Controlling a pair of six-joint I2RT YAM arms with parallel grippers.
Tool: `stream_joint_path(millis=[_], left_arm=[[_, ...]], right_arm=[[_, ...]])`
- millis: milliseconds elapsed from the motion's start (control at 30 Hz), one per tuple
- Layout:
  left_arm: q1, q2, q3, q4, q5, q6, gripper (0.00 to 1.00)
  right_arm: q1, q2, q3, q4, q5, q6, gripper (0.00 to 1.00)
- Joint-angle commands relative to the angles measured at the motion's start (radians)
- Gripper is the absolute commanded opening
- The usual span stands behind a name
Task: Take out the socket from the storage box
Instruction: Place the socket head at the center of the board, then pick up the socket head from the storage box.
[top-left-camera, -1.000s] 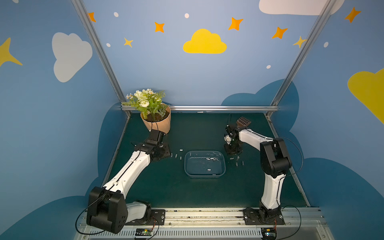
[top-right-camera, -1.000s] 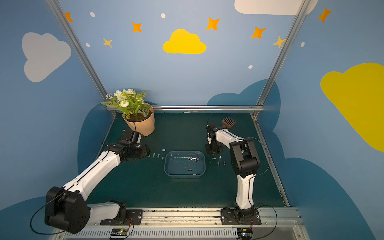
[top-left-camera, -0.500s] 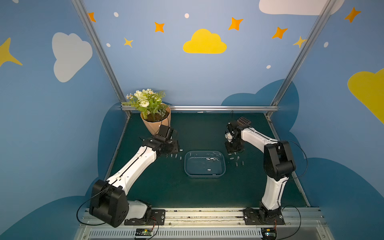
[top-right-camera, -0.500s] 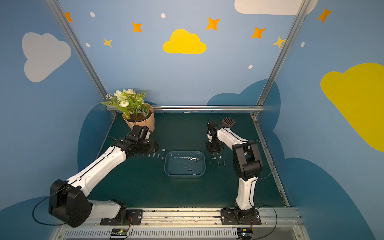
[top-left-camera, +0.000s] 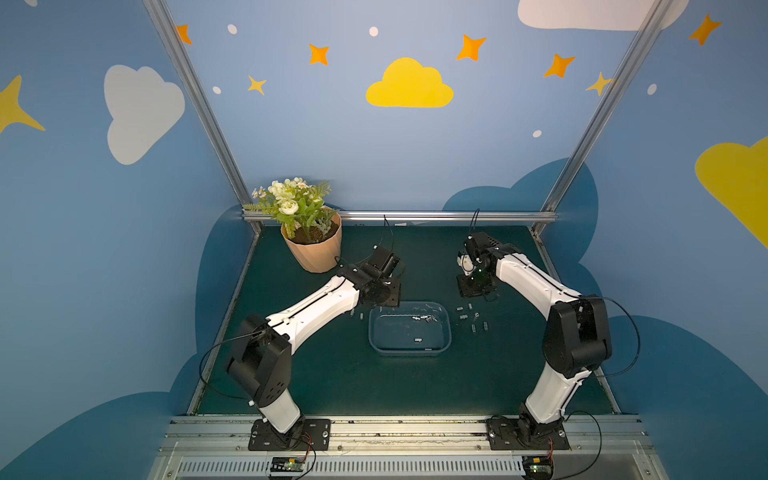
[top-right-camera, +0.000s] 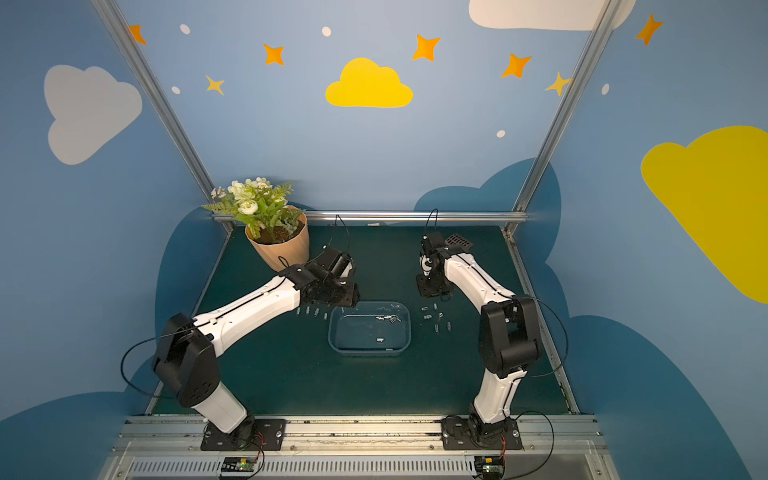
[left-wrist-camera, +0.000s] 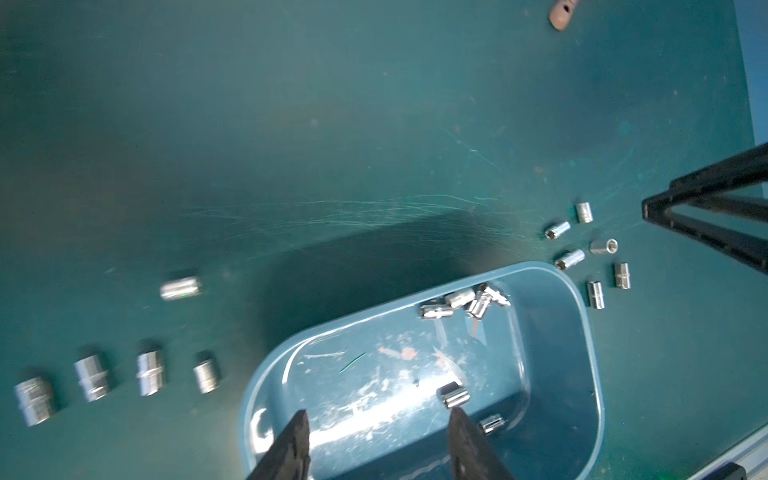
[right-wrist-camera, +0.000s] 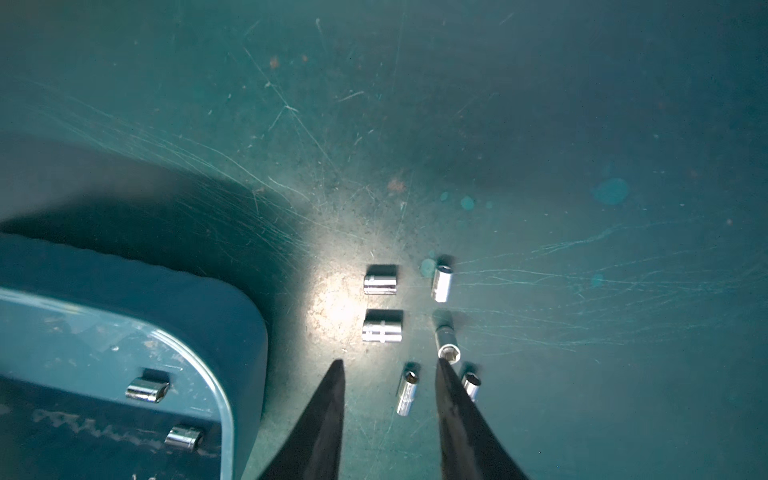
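Me: Swinging in from beside the flowerpot (top-left-camera: 318, 253), my left arm now holds the left tool (left-wrist-camera: 378, 413) over the storage box (top-left-camera: 409, 353). My right arm has lifted a little.

Spotter: Which socket are you after?

Me: I'm going for the lone socket (left-wrist-camera: 454, 395). It lies on the box floor toward the near wall, clear of it. In the left wrist view it sits just beside one fingertip, not centred between the two.

Spotter: And the tools?

Me: On the left tool the jaws stand parted wider than that socket and grip nothing. The right tool (right-wrist-camera: 390, 362) is parted a bit less and is also empty. It hangs above loose sockets on the surface (top-left-camera: 332, 374).

Spotter: How do you take it cleanly?

Me: I'd shift sideways until the barrel is midway between the jaws, then drop straight down inside the rim. I'd close gently across its round sides, since chrome looks slick and could roll. Then I'd lift above the rim before moving away.

Spotter: What else is in the box?

Me: I see a cluster of sockets (left-wrist-camera: 461, 303) against the far wall, three or four; I cannot count them. A glint (left-wrist-camera: 492, 424) by the near wall may be another socket or a reflection. Outside the box, a row of sockets (left-wrist-camera: 150, 373) lies on my left-arm side. A group of six (right-wrist-camera: 382, 326) lies on the right.
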Motion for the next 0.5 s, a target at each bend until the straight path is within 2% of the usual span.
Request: stream_joint_path(millis=[0, 467], left_arm=[[-0.033, 0.058, 0.054, -0.016, 0.007, 0.012, 0.54], [-0.103, 0.316, 0.21, -0.096, 0.045, 0.004, 0.53]], right_arm=[[-0.012, -0.03, 0.006, -0.022, -0.022, 0.018, 0.37], [-0.045, -0.058, -0.048, -0.004, -0.039, 0.023, 0.37]])
